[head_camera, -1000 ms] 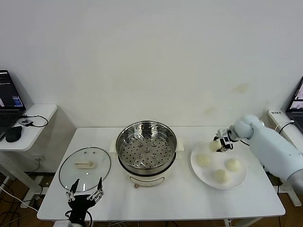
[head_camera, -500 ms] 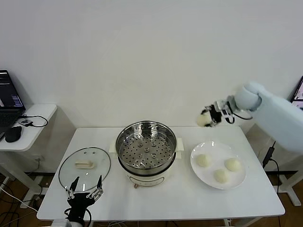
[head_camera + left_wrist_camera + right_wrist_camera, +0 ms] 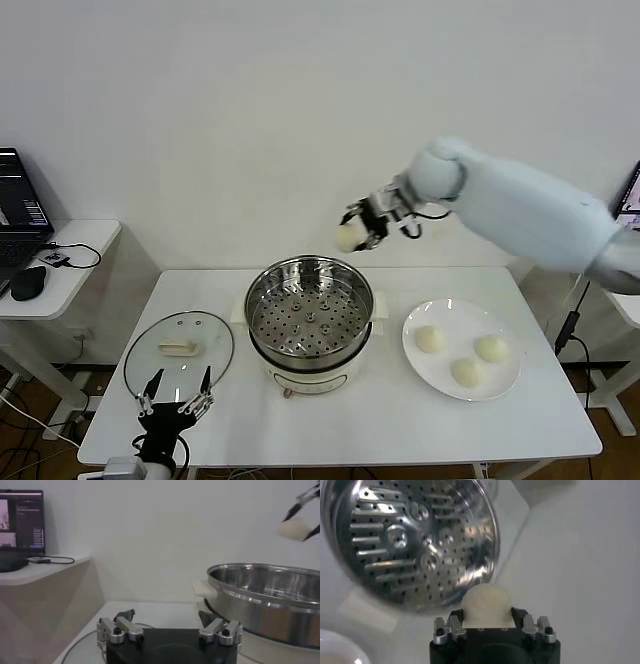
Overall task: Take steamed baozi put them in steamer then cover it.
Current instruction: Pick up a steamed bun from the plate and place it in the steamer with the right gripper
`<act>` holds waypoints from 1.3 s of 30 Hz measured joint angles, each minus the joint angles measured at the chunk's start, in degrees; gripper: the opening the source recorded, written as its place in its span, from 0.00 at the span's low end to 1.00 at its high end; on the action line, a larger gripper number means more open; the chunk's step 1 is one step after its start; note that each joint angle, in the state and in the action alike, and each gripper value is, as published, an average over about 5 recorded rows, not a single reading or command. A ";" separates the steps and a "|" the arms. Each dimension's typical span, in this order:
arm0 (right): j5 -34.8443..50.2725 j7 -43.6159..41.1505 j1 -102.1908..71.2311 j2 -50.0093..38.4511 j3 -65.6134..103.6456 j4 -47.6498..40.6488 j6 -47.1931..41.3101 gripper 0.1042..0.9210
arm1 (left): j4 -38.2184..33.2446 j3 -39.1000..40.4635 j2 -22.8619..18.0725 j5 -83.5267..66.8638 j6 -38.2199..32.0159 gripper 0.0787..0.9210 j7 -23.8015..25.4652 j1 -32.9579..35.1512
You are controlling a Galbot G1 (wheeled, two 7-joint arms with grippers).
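Observation:
My right gripper [image 3: 356,228] is shut on one cream-white baozi [image 3: 347,238] and holds it in the air above the far rim of the steamer [image 3: 309,318]. In the right wrist view the baozi [image 3: 486,605] sits between the jaws, with the perforated tray [image 3: 407,545] below. Three more baozi [image 3: 430,339] lie on the white plate [image 3: 505,382] right of the steamer. The glass cover [image 3: 179,355] lies flat on the table left of the steamer. My left gripper [image 3: 176,401] is open and empty just in front of the cover.
A side table [image 3: 60,262] with a laptop and a mouse stands at the far left. The white table's front edge [image 3: 330,462] runs close below the left gripper. A wall lies close behind the table.
My right gripper has lifted one baozi off the plate and carried it up and left, from above the plate to above the steamer's far rim. The left gripper has barely moved.

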 measured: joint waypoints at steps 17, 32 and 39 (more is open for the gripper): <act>-13.86 4.54 -4.52 9.83 -3.86 -8.61 13.78 0.63 | -0.42 -0.88 -0.61 -0.11 0.18 0.88 0.52 0.08; -20.45 7.46 -7.99 13.42 -3.09 -15.24 20.98 0.72 | -0.34 -0.95 -0.69 -0.04 0.30 0.88 0.64 -0.20; -18.16 6.40 -6.59 12.52 -3.28 -14.25 19.92 0.87 | -0.92 -1.30 -0.58 -0.05 0.37 0.88 0.63 -0.07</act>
